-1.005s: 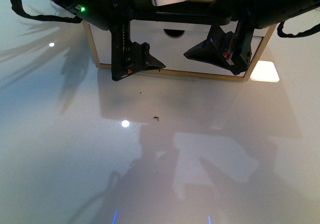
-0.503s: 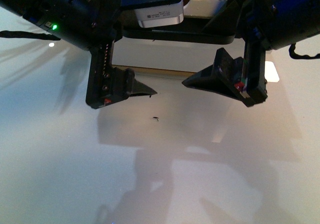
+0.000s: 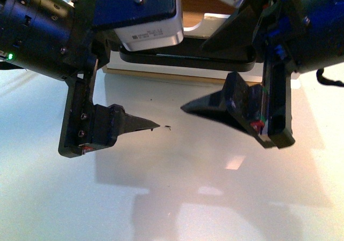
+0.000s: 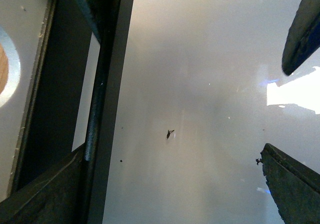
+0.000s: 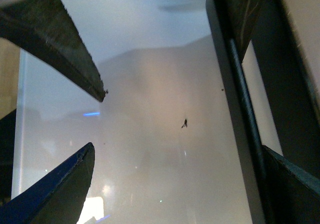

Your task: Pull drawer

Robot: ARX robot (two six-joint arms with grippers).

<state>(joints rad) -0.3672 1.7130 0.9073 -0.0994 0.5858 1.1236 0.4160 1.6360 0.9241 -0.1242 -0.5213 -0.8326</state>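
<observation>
My left gripper and right gripper both spread wide, a finger each behind the handle; drawer further out than a second ago

The glossy table shows soft broad shadows and a pale glare patch at right. Both wrist views are dim, close dark parts blurred.

A: Where is the drawer?
B: At the left edge of the left wrist view. Its front is white, with a round notch.
A: And the handle?
B: The long black bar handle runs sideways near the top of the front view. Most of the drawer is hidden.
</observation>
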